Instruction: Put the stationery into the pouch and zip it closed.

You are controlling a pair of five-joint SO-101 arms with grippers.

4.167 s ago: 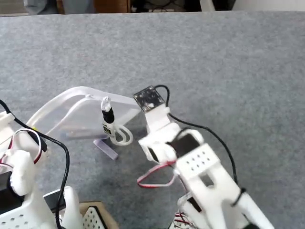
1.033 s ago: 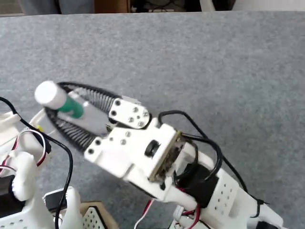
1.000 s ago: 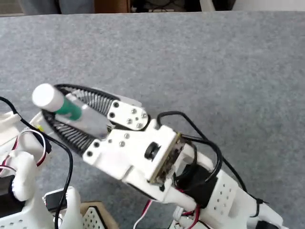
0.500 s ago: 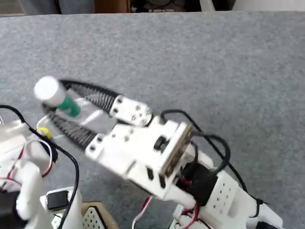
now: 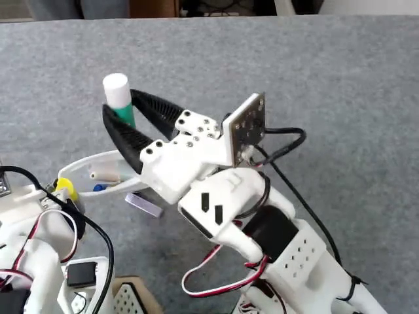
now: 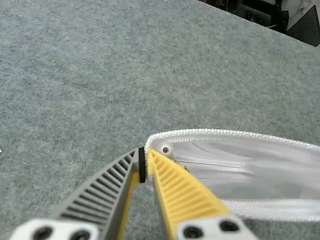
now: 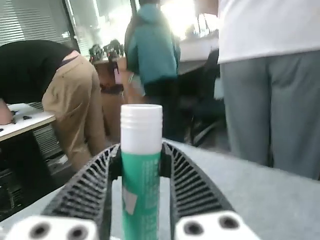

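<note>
My right gripper (image 5: pixel 120 103) is clamped round the glue stick (image 5: pixel 116 85), cap up, raised at twelve o'clock from the pouch (image 5: pixel 98 171), which lies at eight o'clock on the table (image 5: pixel 340 78). My left gripper (image 6: pixel 143 161) is pinched shut on the pouch's rim. I should tip the stick level, bring it toward six o'clock over the mouth, and let go only once it's inside.
</note>
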